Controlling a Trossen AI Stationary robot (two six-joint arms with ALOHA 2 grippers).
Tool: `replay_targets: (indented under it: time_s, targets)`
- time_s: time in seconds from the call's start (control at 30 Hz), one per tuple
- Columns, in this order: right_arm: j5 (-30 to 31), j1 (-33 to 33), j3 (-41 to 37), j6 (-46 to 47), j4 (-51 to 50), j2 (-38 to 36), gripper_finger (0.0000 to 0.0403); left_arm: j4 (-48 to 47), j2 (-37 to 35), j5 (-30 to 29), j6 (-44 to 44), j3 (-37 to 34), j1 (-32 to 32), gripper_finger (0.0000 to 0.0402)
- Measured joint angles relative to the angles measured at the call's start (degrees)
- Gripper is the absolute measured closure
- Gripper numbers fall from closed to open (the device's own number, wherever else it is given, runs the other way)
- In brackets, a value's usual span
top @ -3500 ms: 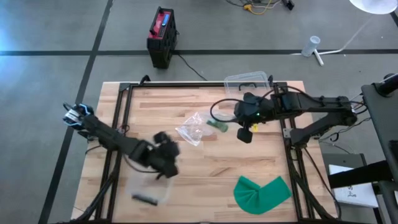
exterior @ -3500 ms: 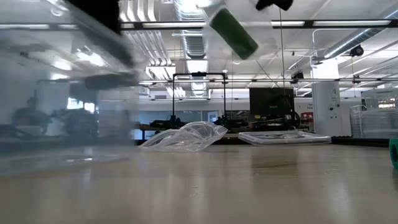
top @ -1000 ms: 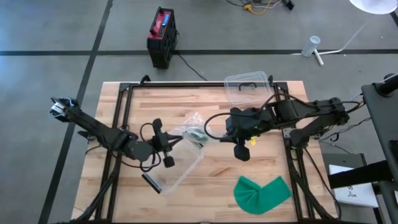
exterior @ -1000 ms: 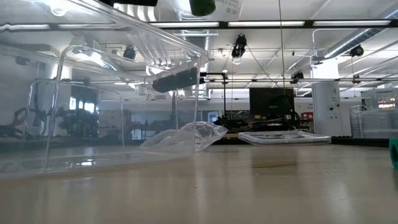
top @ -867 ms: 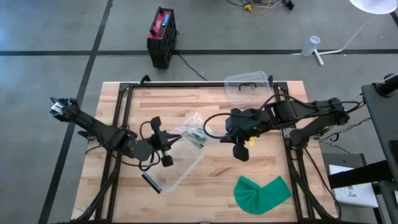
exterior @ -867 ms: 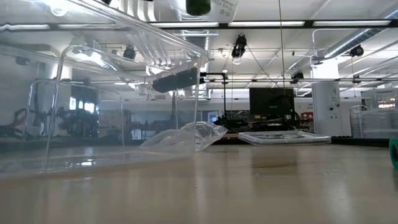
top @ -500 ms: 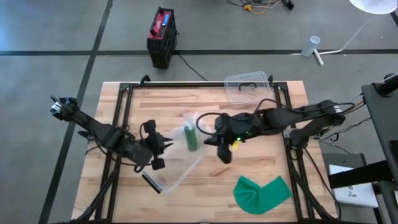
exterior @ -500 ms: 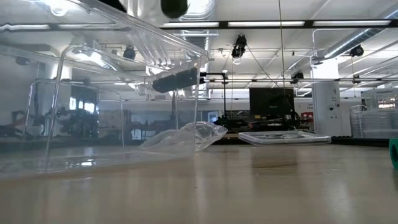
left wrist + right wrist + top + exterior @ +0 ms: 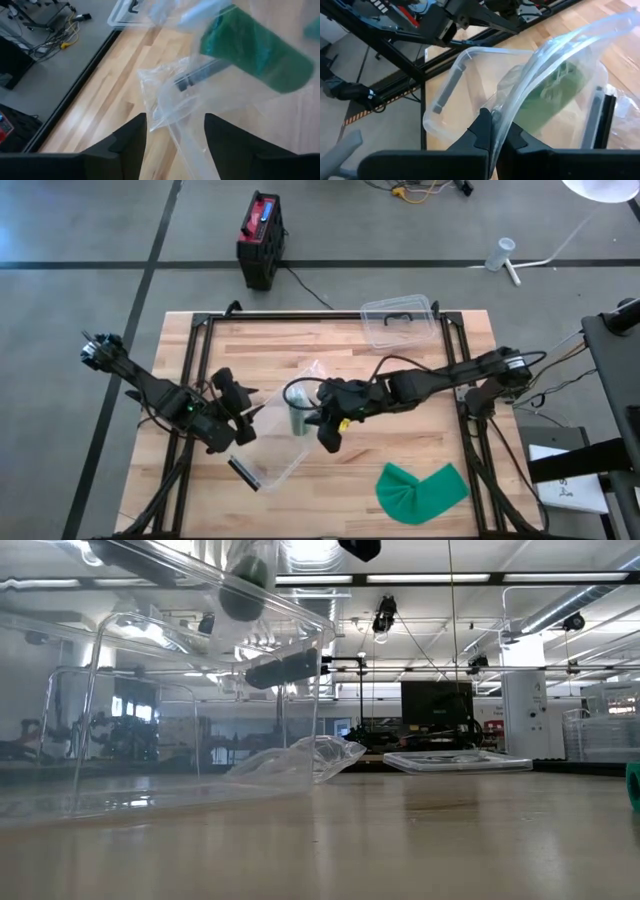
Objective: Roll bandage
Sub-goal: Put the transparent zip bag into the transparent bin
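A green rolled bandage (image 9: pixel 297 421) sits inside a clear plastic bag (image 9: pixel 555 75), which my right gripper (image 9: pixel 303 402) is shut on above a clear plastic container (image 9: pixel 283 452) on the table. The roll also shows in the right wrist view (image 9: pixel 547 102), in the left wrist view (image 9: pixel 257 47), and in the low view (image 9: pixel 244 592) through the container's wall. My left gripper (image 9: pixel 236 416) is open and empty just left of the container, its fingers (image 9: pixel 125 145) apart. My right gripper pinches the clear bag's edge (image 9: pixel 496 115) between its two shut fingers. It comes from the table's right, slanting down. The bag hangs from the fingers with the green roll in it, lifted clear of the table, over the open container.
A second, empty clear bag (image 9: pixel 316 373) lies on the table behind the container. A clear lid (image 9: pixel 398 320) lies at the far edge and a green cloth (image 9: pixel 421 490) at the near right. The container has a black latch (image 9: pixel 243 472) at its near corner.
My right gripper has carried the bag with the green roll toward the table's left, from beside the empty bag to above the container. My left gripper has drawn back a little toward the left edge and has opened wider.
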Motion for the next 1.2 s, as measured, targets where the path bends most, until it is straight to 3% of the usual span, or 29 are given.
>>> replay_targets:
  time_s: [0.1, 0.23, 0.5, 0.63, 0.93, 1.07, 1.2]
  targets:
    - [1.5, 0.0, 0.0, -1.0, -0.1, 0.3, 0.0403, -0.5, -0.4, 0.0, 0.0, 0.0, 0.0, 0.0203]
    - [8.4, 0.0, -0.2, -5.0, -0.6, 1.1, 0.0403, -0.5, -0.5, 0.0, 0.1, 0.0, -0.1, 0.0198]
    - [8.6, -0.3, -1.2, -9.5, 1.4, 3.6, 0.0403, 4.8, 1.6, 2.8, 0.2, -0.9, -0.1, 0.0207]
    - [7.8, -0.3, -1.4, -10.2, -1.5, 5.6, 0.0403, 12.0, 3.6, 5.5, 1.5, -3.5, -0.1, 0.0215]
    - [7.3, -1.6, -1.5, -10.6, -11.5, 6.6, 0.0402, 15.6, 9.4, 7.6, 0.2, -5.1, -0.1, 0.0207]
    - [6.5, -1.7, -0.6, -12.2, -12.4, 6.6, 0.0381, 16.8, 12.0, 7.7, 0.4, -5.1, 0.1, 0.0201]
    - [5.3, -1.8, 1.7, -13.4, -16.3, 6.6, 0.0329, 17.7, 13.7, 7.7, 0.2, -5.1, 0.6, 0.0201]
